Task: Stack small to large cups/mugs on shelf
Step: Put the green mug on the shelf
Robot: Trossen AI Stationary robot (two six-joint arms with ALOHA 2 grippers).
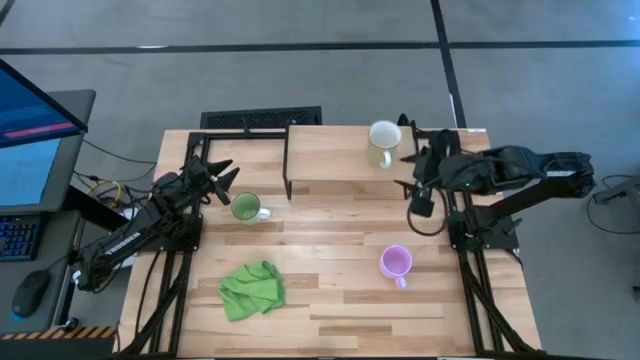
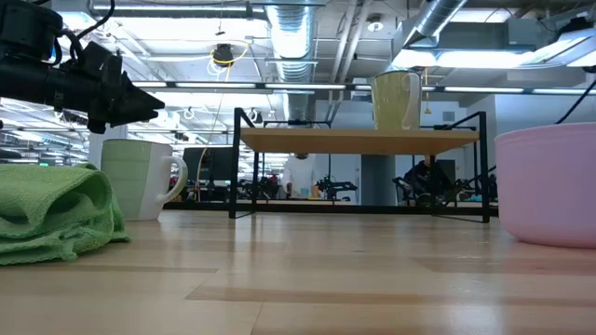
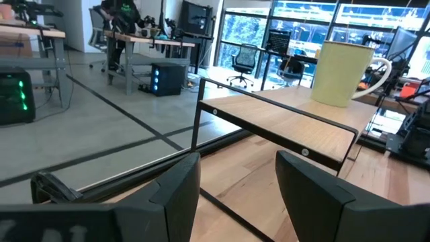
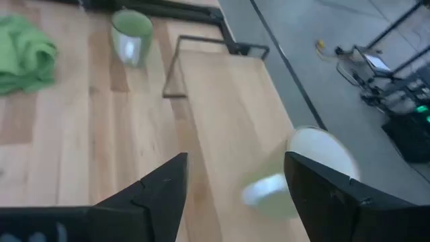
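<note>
The pale cream mug [image 1: 383,143] stands upright on the far right part of the light-wood shelf [image 1: 340,165]; it also shows in the low view [image 2: 396,100]. The green mug with white handle [image 1: 246,208] stands on the table left of the shelf. The lilac mug [image 1: 396,263] stands on the table near the right side, open end up. My left gripper [image 1: 228,176] is open and empty, raised just left of and above the green mug [image 2: 140,177]. My right gripper [image 1: 403,170] is open and empty, just right of the cream mug [image 4: 302,171].
A crumpled green cloth [image 1: 252,290] lies near the table's front left. The shelf's black metal legs [image 2: 233,163] stand on the table's far middle. Bare wood lies between the green mug, the cloth and the lilac mug.
</note>
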